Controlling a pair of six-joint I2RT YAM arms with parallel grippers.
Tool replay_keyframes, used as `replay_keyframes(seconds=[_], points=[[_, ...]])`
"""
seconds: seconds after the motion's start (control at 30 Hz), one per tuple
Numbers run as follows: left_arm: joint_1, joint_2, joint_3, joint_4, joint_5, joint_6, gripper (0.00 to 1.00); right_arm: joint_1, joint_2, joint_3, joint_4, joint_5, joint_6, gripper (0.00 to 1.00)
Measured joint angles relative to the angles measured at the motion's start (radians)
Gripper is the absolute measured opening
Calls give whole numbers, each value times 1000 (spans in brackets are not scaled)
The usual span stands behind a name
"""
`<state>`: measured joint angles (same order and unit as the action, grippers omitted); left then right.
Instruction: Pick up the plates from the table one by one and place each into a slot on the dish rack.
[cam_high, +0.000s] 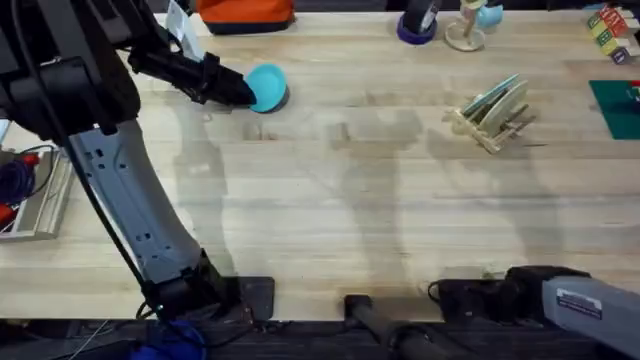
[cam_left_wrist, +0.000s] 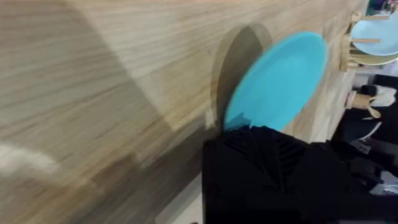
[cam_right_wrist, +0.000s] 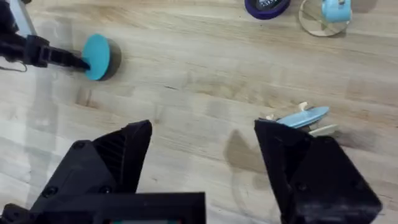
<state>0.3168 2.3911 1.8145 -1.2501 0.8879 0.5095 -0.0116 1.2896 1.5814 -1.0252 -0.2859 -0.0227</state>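
Turquoise plate (cam_high: 267, 86) tilted off the table (cam_high: 330, 210) (far left); dish rack (cam_high: 492, 112) holds others

The left arm rises from its base at the table's near left corner and reaches toward the far left edge, its left gripper (cam_high: 243, 90) clamped (fingers black). The right arm is raised along the near edge, its right gripper (cam_right_wrist: 202, 163) spread wide.

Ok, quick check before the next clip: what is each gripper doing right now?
Left gripper: shut on the turquoise plate, tilted up off the table.
Right gripper: open, holding nothing.
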Motion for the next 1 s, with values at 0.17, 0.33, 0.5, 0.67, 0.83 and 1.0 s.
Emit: replay_keyframes(seconds=[0.17,0.33,0.5,0.67,0.83,1.0], points=[[1,18,3,-12,35,0,41,0,0,0,1,0,0,994],[1,18,3,-12,36,0,41,0,0,0,0,-1,0,994],[1,18,3,-12,36,0,41,0,0,0,10,-58,23,995],[1,18,3,-13,36,0,40,4,17,7,37,-140,76,995],[1,18,3,-14,36,0,40,65,106,9,51,-177,127,995],[1,18,3,-14,36,0,40,170,214,9,108,-187,186,995]])
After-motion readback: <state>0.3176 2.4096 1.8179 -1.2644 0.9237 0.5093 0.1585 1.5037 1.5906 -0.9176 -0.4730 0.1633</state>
